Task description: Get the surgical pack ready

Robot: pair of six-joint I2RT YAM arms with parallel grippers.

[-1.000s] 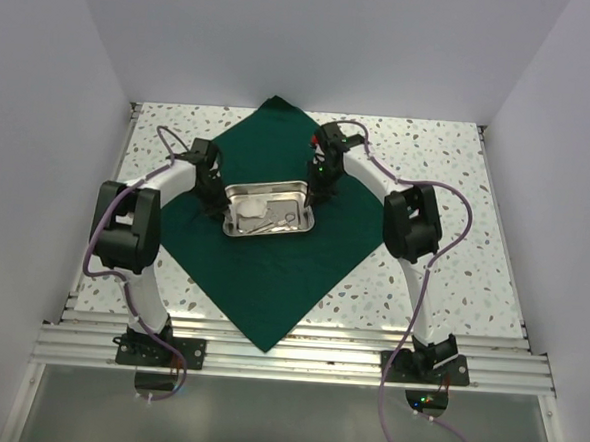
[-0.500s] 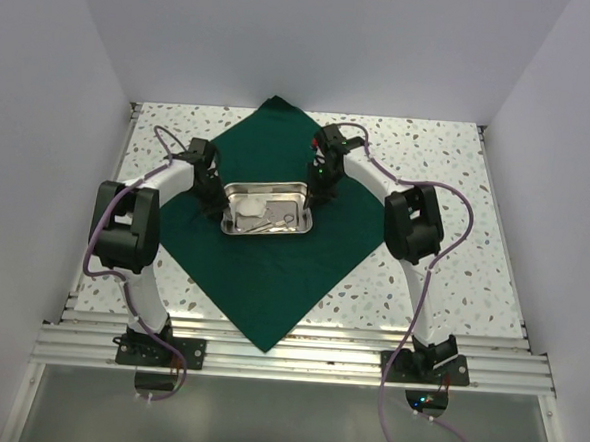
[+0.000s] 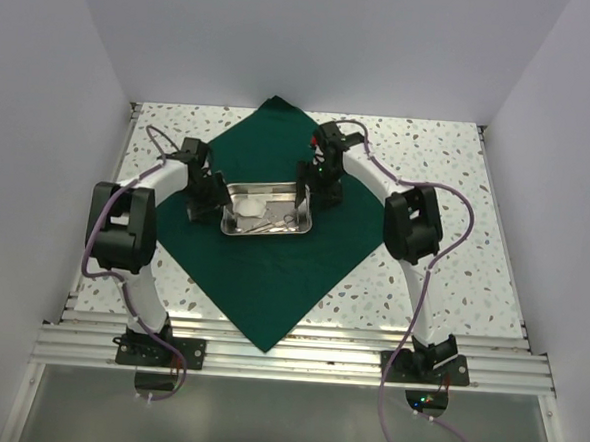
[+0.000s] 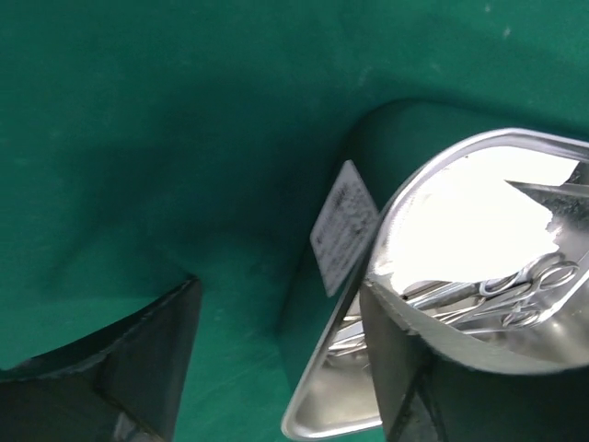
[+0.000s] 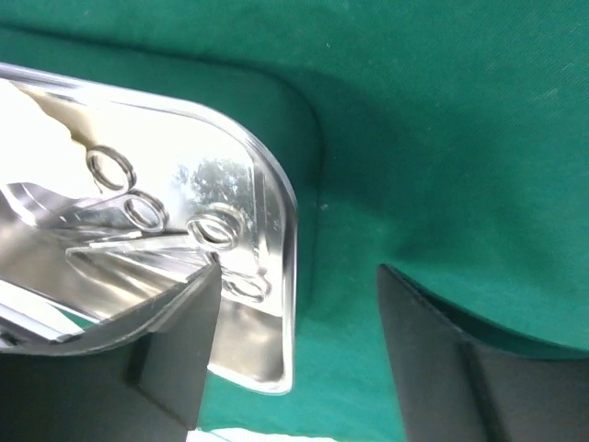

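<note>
Speckled desk (image 3: 429, 159), closed in by white walls (image 3: 316, 42), carries the whole pack. Green cloth (image 3: 261, 279) lies flat on the desk as a diamond and spreads out past both sets of jaws on every side. No corner is folded yet. The cloth is judged soft, light and limp: take it at a corner or along an edge, and expect it to sag and drag rather than hold its shape.

Steel tray (image 3: 277, 189) sits on the cloth between the two sets of jaws. The left jaws stand wide and hold nothing. The tray's left end rim lies in their gap, one jaw outside over the cloth, the other over the tray's inside. The right jaws are likewise wide and empty, straddling the right end rim. The tray is judged rigid, smooth and slippery. Grip across the rim at each end and keep it level, since the contents lie loose.

Scissors (image 3: 286, 218) lie in the tray nearer the right jaws, ring handles just beside the inner jaw. White gauze (image 3: 250, 209) lies nearer the left jaws and is judged light and easily displaced. A small label (image 4: 342, 226) on the tray's outer wall faces the left jaws' gap.
</note>
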